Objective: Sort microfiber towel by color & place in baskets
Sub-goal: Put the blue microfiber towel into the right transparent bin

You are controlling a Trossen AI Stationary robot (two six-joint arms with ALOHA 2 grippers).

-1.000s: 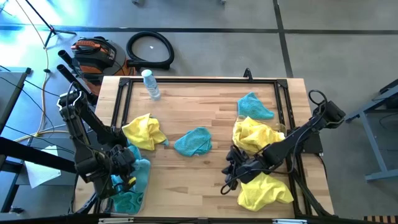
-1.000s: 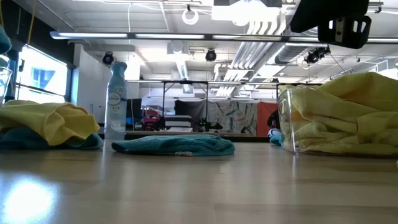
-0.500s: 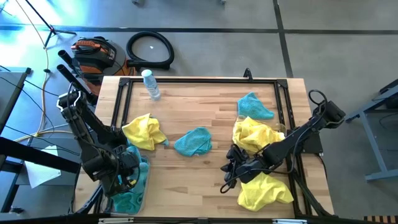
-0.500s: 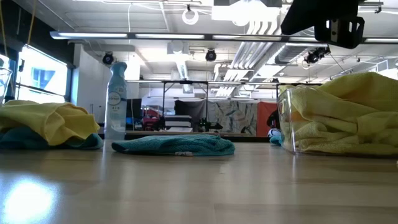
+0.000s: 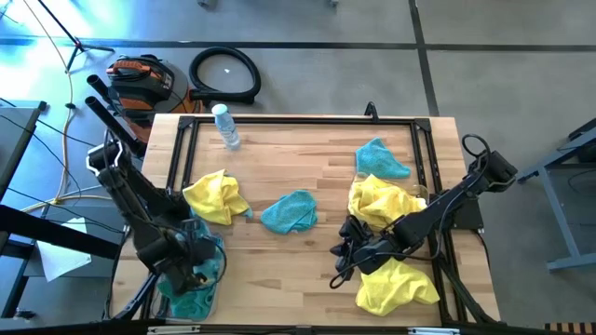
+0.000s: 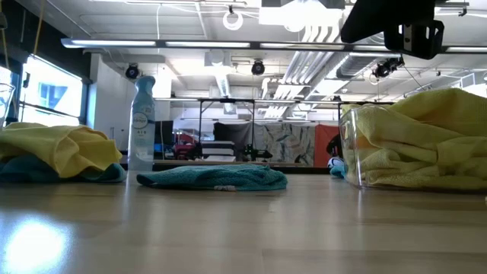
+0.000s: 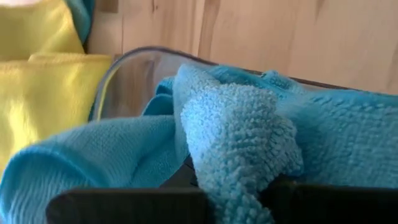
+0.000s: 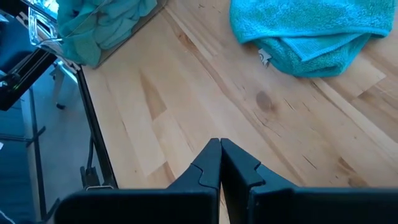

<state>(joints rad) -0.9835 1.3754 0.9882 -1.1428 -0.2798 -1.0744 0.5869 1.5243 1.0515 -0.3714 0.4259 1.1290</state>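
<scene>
left basket (image 5: 212, 279) at table's (image 5: 298, 149) front-left, right basket (image 5: 424, 197) at right edge

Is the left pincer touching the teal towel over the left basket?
Touching. The left wrist view shows the teal towel bunched between the left pincer fingers, above the clear basket. The high view agrees.

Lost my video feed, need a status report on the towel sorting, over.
Left gripper over the left basket, shut on a teal towel. Right gripper shut, empty, above bare table. Nothing in the way.
</scene>
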